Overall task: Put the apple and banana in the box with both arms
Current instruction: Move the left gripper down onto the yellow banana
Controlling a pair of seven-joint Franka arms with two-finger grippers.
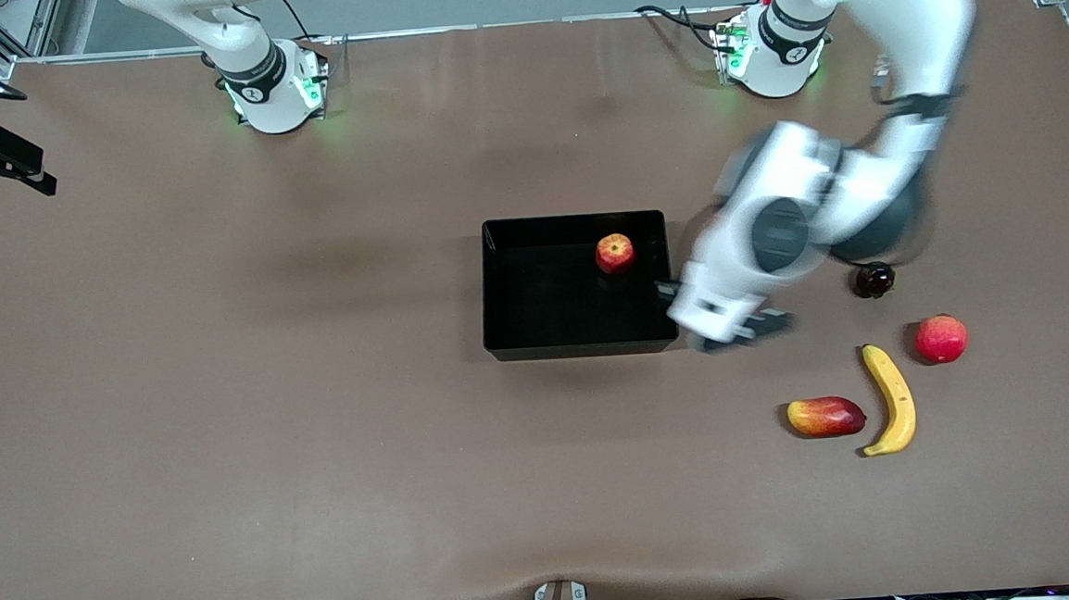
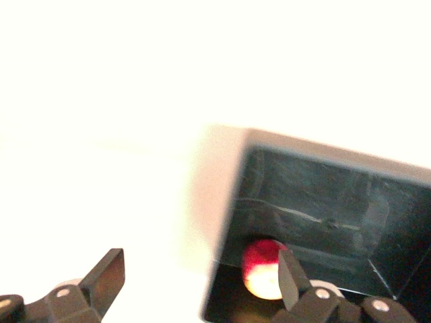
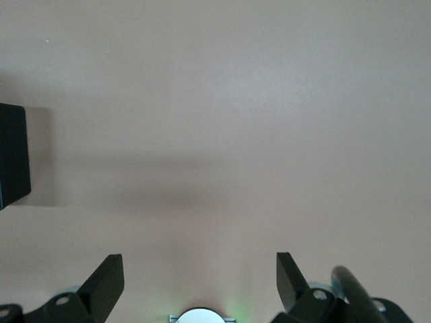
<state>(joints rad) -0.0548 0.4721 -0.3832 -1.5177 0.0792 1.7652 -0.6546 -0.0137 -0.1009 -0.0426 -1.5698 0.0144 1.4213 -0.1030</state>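
**Where the three cameras look**

The front view looks down from high across the table toward the arm bases. The left wrist view looks down, close, on a corner of the box with the apple, both also in the front view. The right wrist view faces bare table near its base.

The left gripper is wide open, and its two black fingers have nothing between them. Under it is a corner of the black box. The red and yellow apple sits inside the box, near the wall.
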